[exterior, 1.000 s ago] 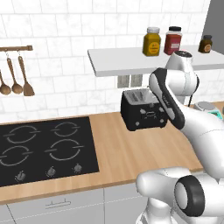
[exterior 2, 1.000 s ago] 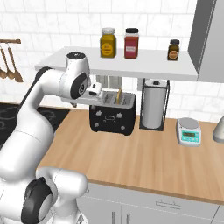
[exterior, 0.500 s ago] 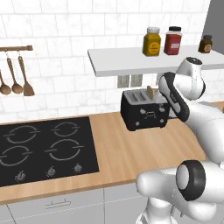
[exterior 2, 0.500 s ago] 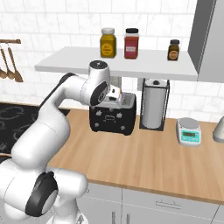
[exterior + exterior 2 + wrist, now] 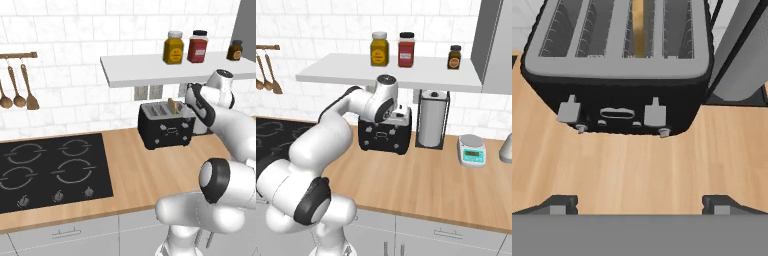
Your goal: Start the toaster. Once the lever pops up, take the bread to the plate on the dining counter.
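The toaster [image 5: 166,125] stands on the wooden desk [image 5: 145,175] near the far wall, under the white shelf [image 5: 165,67], with the hob [image 5: 52,172] to its left and a steel paper-towel holder [image 5: 432,119] just beside it on the right. The bread [image 5: 638,27] stands upright in the third slot from the left, its top edge poking above the silver-grey top. Two grey levers [image 5: 655,114] sit on the black front. The gripper [image 5: 640,204] hovers above the desk on the near side of the toaster, jaws released wide and grasping nothing. Three jars [image 5: 379,49] rest on the shelf, and a small kitchen scale [image 5: 472,150] sits further right.
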Robot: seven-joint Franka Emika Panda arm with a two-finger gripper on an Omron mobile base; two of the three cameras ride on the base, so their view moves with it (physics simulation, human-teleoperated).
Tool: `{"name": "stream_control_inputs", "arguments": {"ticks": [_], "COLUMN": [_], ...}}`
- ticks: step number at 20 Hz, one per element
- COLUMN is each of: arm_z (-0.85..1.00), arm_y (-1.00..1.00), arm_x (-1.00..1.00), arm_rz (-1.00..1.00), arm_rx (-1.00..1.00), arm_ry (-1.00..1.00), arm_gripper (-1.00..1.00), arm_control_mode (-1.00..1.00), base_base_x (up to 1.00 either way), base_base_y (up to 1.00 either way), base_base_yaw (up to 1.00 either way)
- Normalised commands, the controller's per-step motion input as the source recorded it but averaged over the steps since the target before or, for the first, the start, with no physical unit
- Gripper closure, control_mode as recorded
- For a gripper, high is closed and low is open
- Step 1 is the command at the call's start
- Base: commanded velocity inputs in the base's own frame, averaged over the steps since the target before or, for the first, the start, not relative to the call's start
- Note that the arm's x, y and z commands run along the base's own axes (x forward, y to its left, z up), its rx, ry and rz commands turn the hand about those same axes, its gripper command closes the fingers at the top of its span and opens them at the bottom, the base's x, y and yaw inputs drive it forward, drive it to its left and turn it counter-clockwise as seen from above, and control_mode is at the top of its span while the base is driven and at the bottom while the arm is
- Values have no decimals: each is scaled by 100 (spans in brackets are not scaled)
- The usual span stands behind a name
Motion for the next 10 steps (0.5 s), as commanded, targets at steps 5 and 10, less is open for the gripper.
{"name": "stream_control_inputs", "arguments": {"ticks": [5, 10], "arm_z": [-15, -4], "arm_y": [0, 9], "arm_x": [43, 37], "arm_rz": [0, -2], "arm_rx": [0, 0], "arm_ry": [0, 0], "arm_gripper": [-100, -100], "arm_control_mode": [-100, -100], "base_base_x": [0, 0], "base_base_y": [0, 0], "base_base_yaw": [0, 0]}}
